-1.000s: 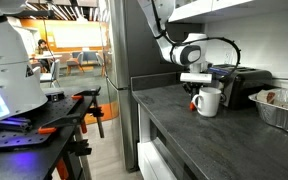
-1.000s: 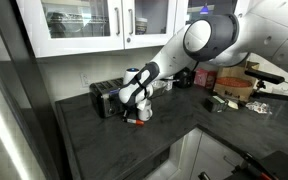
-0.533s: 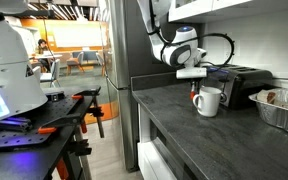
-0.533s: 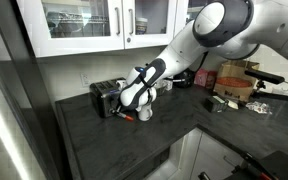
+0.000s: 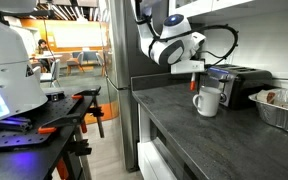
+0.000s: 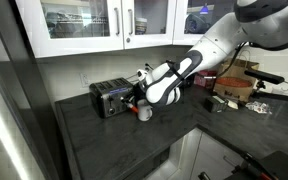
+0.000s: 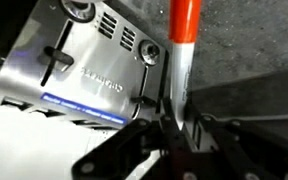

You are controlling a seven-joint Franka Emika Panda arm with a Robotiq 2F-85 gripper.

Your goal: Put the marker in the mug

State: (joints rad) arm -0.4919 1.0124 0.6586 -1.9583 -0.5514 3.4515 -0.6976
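Note:
My gripper (image 5: 190, 70) is shut on the marker (image 7: 183, 45), a thin white stick with a red end. In the wrist view the marker points away from the jaws (image 7: 174, 128), over the dark counter. In both exterior views its red end (image 5: 192, 87) (image 6: 133, 101) hangs just above and beside the mug. The white mug (image 5: 207, 101) stands upright on the counter in front of the toaster; it also shows in an exterior view (image 6: 144, 112), below my gripper (image 6: 137, 96).
A black-and-silver toaster (image 5: 234, 82) (image 6: 108, 97) (image 7: 74, 60) stands right behind the mug. A foil tray (image 5: 282, 108) lies further along the counter. Boxes and clutter (image 6: 234, 88) sit at the counter's other end. Cabinets (image 6: 84, 25) hang above.
My gripper has risen from counter level beside the mug, carrying the marker up with it. The arm has swung upward. The mug has not moved.

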